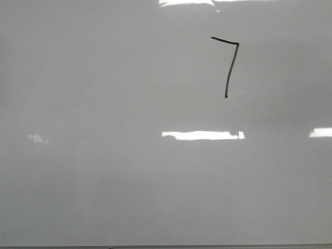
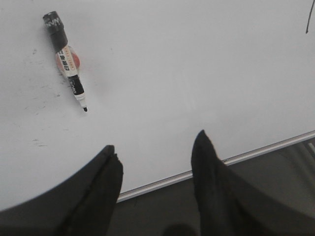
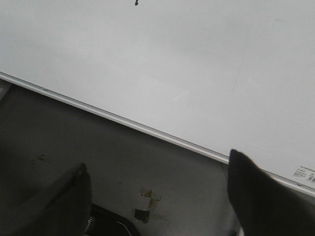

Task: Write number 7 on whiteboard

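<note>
Number 7 (image 1: 230, 65) in black marker on glossy whiteboard (image 1: 104, 181), upper right.

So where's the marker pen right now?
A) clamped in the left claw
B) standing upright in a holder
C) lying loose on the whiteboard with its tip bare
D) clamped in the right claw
C: the left wrist view shows the marker pen lying flat on the whiteboard, its black tip uncovered, while the left claw and the right claw are both open with nothing between them.
</note>
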You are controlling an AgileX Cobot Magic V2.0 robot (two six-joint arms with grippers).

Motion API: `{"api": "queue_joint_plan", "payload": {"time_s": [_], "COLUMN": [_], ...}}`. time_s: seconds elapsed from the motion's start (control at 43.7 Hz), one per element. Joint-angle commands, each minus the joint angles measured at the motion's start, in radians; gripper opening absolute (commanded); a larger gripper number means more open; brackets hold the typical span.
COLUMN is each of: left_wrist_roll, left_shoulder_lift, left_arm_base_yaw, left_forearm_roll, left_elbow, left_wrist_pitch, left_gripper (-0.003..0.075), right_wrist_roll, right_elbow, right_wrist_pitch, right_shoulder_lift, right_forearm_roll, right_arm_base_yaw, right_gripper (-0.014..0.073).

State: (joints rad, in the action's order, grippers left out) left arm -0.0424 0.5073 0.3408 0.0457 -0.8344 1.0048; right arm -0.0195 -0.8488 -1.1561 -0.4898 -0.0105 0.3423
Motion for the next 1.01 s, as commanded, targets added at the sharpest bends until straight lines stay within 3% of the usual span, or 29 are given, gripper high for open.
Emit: {"api": "queue_joint_plan", "payload": {"time_s": [0.0,0.069,0.16,0.298,0.435,0.481,0.985], "left_wrist_roll": [-0.028,-0.028,-0.028,-0.034,-0.034,-0.034,-0.034], "left_shoulder_lift": [-0.016,-0.016,-0.016,-0.016,-0.016,-0.016,-0.016], "left_arm_base_yaw": [0.007,0.007,0.007,0.007,0.007,0.007,0.007], "left_forearm_roll": [0.009,0.009,0.007,0.007,0.007,0.007,0.007], "left_elbow": [-0.009,-0.009,-0.009,-0.009,-0.009,-0.009,-0.009], "left_wrist_pitch": [-0.082,-0.08,-0.084,-0.087,-0.087,-0.087,-0.087], "left_gripper": [0.0336,0.0332,0.0293,0.0151,0.0012,-0.0022,-0.002], "right_wrist_roll": [-0.003,-0.003,-0.003,-0.003,-0.003,-0.003,-0.004], "right_elbow": [-0.022,-0.022,-0.022,-0.022,-0.022,-0.022,-0.022], "right_wrist_pitch": [0.057,0.057,0.057,0.057,0.057,0.058,0.061], "right_shoulder_lift": [-0.005,-0.005,-0.005,-0.005,-0.005,-0.005,-0.005], "right_forearm_roll": [0.011,0.011,0.011,0.011,0.011,0.011,0.011], "right_arm_base_yaw": [-0.005,-0.005,-0.005,-0.005,-0.005,-0.005,-0.005], "right_gripper": [0.059,0.0552,0.0397,0.0113,-0.0075,-0.0064,-0.0069]}}
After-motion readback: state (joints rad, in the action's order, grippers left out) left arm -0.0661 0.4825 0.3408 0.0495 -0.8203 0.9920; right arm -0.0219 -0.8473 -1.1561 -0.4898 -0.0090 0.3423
